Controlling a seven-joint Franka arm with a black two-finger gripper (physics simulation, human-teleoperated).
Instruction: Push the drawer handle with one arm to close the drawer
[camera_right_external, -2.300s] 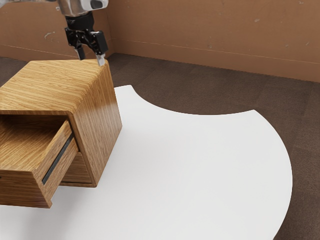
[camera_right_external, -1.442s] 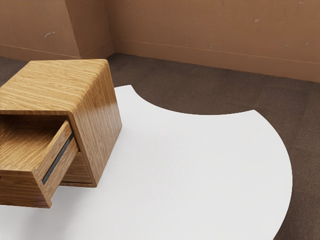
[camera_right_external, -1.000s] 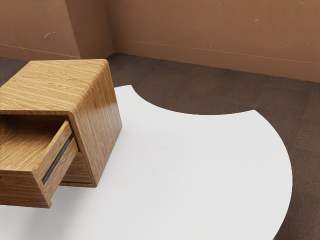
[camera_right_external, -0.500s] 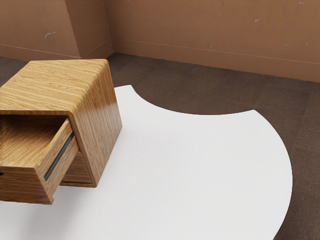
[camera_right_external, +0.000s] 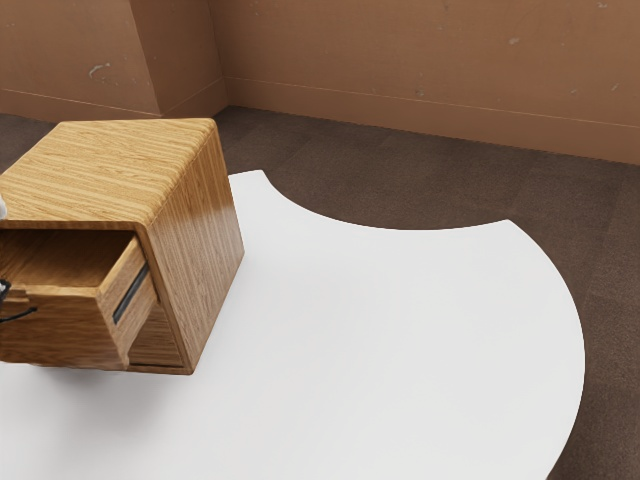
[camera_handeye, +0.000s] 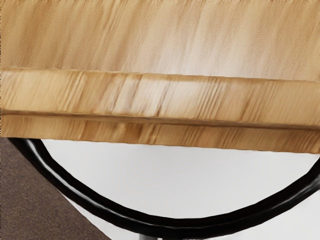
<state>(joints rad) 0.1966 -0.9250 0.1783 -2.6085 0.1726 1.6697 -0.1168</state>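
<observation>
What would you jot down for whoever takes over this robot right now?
Gripper: mine is beside the curved black handle; I can't tell whether it is open or shut.
Things: the handle is on the front of the upper wooden drawer, which sticks partway out of the brown wooden cabinet.
Done: the gripper is at the handle.
Left: push the drawer fully in.

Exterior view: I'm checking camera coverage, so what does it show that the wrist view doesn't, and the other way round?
Exterior view: the brown wall and the drawer's dark side rail. Wrist view: the long, bowed sweep of the black handle. Shared: wood of the drawer, white table, dark floor, part of that handle.
</observation>
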